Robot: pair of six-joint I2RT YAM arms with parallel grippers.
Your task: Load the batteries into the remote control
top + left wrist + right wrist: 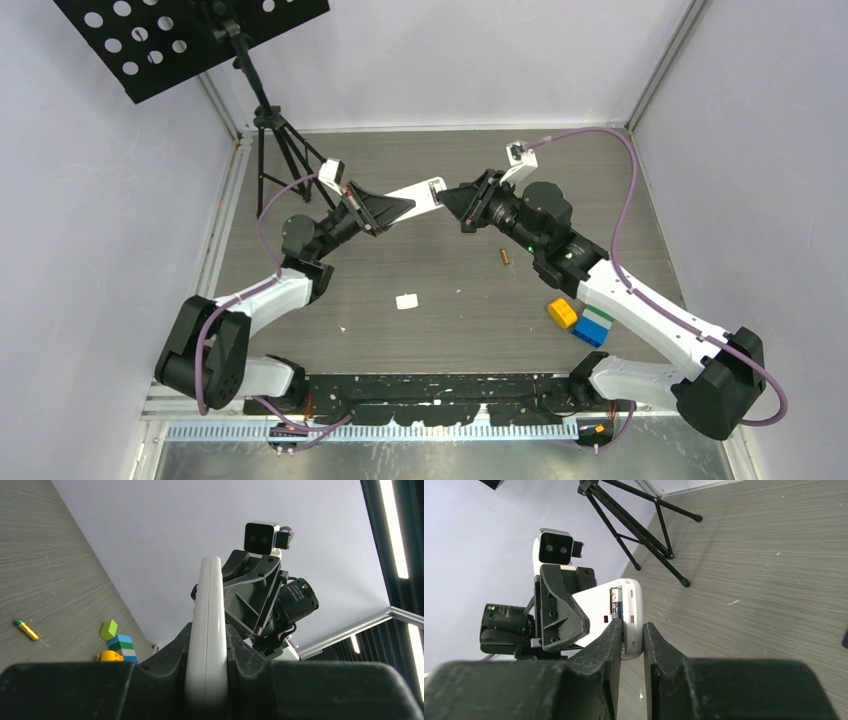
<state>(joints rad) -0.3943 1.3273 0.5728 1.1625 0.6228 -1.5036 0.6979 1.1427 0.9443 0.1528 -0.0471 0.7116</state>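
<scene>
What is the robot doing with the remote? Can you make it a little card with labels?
remote control: white, held up off the table between both arms
left gripper: shut on the remote control
right gripper: fingers pinching its other end
battery slot: open, something colourful inside, too small to name
loose battery: gold, lying on the table
white piece: flat on the table, maybe the lid
toy blocks: beside the right arm

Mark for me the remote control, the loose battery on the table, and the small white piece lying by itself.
remote control (209, 625), left wrist view, its narrow white edge.
battery (504, 257), top external view, mid-body.
white piece (407, 301), top external view, its centre.
</scene>
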